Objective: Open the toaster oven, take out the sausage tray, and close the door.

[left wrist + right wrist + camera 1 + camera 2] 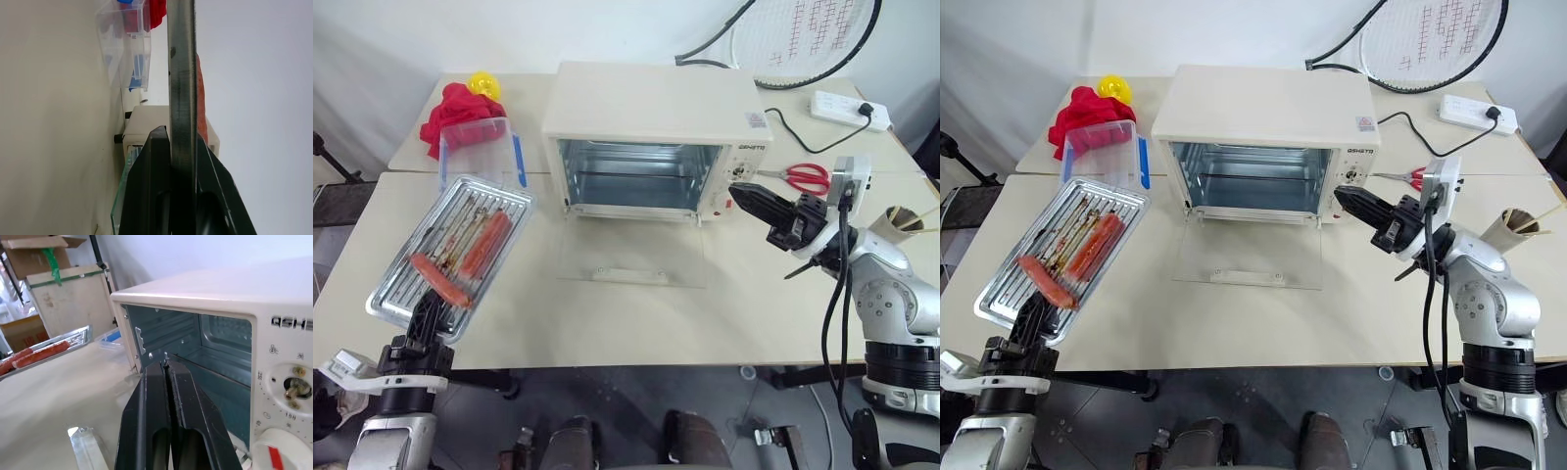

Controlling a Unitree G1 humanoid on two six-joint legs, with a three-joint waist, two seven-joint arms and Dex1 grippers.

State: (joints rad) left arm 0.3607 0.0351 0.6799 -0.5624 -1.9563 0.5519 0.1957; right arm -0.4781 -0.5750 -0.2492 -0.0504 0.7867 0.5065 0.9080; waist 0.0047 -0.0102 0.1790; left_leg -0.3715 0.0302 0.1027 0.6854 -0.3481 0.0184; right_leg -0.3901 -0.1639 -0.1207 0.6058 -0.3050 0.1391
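Gripping the near edge of the shallow ridged shiny metal sausage tray (453, 253), the left gripper (424, 311) is clamping its fingers on the rim, and the tray with its red-orange sausages is reaching away from them, tilted above the counter (636, 313). To the right of those fingers, the clear glass door (633, 260) is lying flat open on the counter, its cream bar handle at the near edge and running crosswise. The right gripper (744, 195), fingers pressed together and empty, is hovering beside the knob panel of the cream-white boxy toaster oven (651, 132), above and right of the door; it looks the nearer arm for closing.
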